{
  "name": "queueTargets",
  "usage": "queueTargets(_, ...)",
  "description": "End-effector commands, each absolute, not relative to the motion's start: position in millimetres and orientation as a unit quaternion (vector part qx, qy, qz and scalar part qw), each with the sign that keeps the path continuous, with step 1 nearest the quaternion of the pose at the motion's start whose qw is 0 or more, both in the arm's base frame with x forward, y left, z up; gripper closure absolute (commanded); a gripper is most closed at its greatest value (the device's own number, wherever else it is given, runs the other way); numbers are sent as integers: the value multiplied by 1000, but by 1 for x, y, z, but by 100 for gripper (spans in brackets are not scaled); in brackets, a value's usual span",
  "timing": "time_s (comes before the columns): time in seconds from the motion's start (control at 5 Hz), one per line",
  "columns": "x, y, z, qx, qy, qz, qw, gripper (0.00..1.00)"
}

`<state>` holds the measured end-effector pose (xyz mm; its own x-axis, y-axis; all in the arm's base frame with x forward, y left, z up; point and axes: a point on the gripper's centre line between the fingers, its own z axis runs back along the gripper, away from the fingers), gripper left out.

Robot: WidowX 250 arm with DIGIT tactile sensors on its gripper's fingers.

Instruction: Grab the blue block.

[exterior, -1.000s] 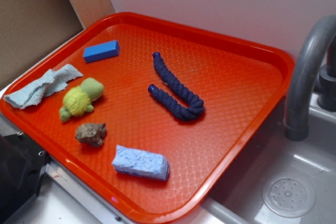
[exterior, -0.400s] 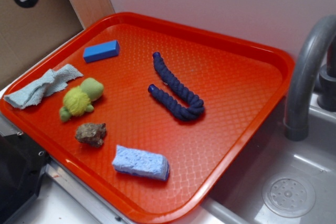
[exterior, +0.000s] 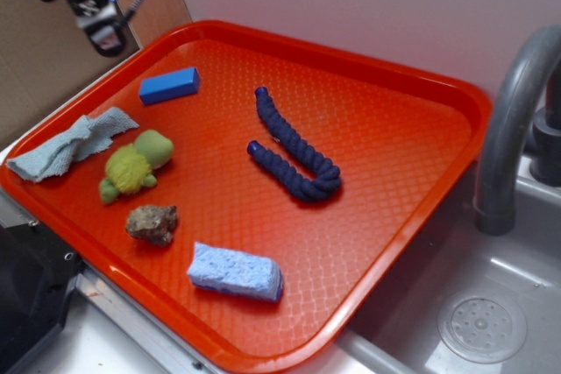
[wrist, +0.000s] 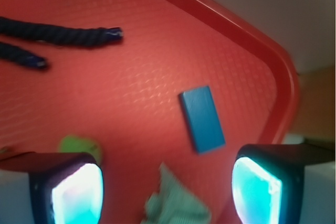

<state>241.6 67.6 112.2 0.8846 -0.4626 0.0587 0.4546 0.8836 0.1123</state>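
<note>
The blue block (exterior: 169,86) is a small bright-blue bar lying flat near the far left corner of the orange tray (exterior: 394,164). In the wrist view the blue block (wrist: 202,119) lies below and ahead, a little right of centre between the fingers. My gripper (exterior: 96,15) hangs high above the tray's left rim, up and left of the block, not touching anything. In the wrist view the gripper (wrist: 165,192) is open, its two fingers wide apart with nothing between them.
On the tray lie a dark navy rope (exterior: 294,151), a pale-blue sponge (exterior: 235,271), a brown rock (exterior: 152,223), a yellow-green plush toy (exterior: 134,166) and a light cloth (exterior: 70,144). A grey sink (exterior: 482,321) with a faucet (exterior: 513,120) sits to the right.
The gripper has come into the exterior view at the top left and moved down and to the right, toward the tray's left corner. The objects on the tray have not moved.
</note>
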Motion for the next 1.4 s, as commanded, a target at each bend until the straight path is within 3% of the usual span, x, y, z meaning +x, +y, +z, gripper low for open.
queueTargets(0.0, 267, 102, 61, 67, -28, -216, 974, 0)
queueTargets(0.4, 272, 112, 38, 75, -19, -222, 972, 0)
queueTargets(0.6, 280, 106, 22, 49, -46, -211, 975, 0)
queueTargets(0.8, 283, 100, 7, 30, -27, -224, 974, 0)
queueTargets(1.0, 277, 101, 18, 16, -63, -197, 978, 100)
queueTargets(1.2, 273, 97, 36, 22, -73, -140, 987, 100)
